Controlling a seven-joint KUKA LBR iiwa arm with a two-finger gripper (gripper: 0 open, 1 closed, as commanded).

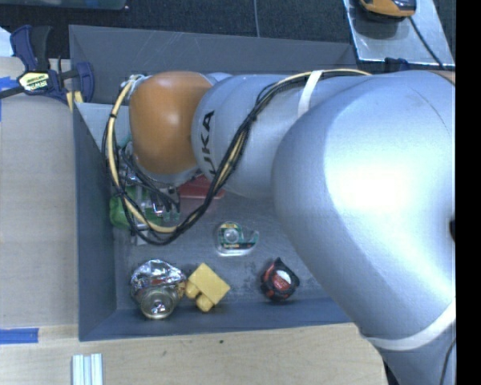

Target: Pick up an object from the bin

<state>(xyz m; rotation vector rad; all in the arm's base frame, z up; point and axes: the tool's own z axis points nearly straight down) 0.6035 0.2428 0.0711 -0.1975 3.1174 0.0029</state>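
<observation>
My gripper [148, 201] is low in the left part of the bin, under the arm's orange cover, with cables looped round it. A green thing [116, 211] lies right against its left side, mostly hidden. Partly under the arm, a red flat thing [197, 190] shows just to the gripper's right. A small clear round thing [233, 237] with a greenish centre lies on the bin floor to the lower right of the gripper.
Along the bin's front wall lie a crumpled silver foil-and-glass thing [155, 287], a yellow block [207, 285] and a small red and black thing [279, 281]. The big grey arm covers the bin's right and back.
</observation>
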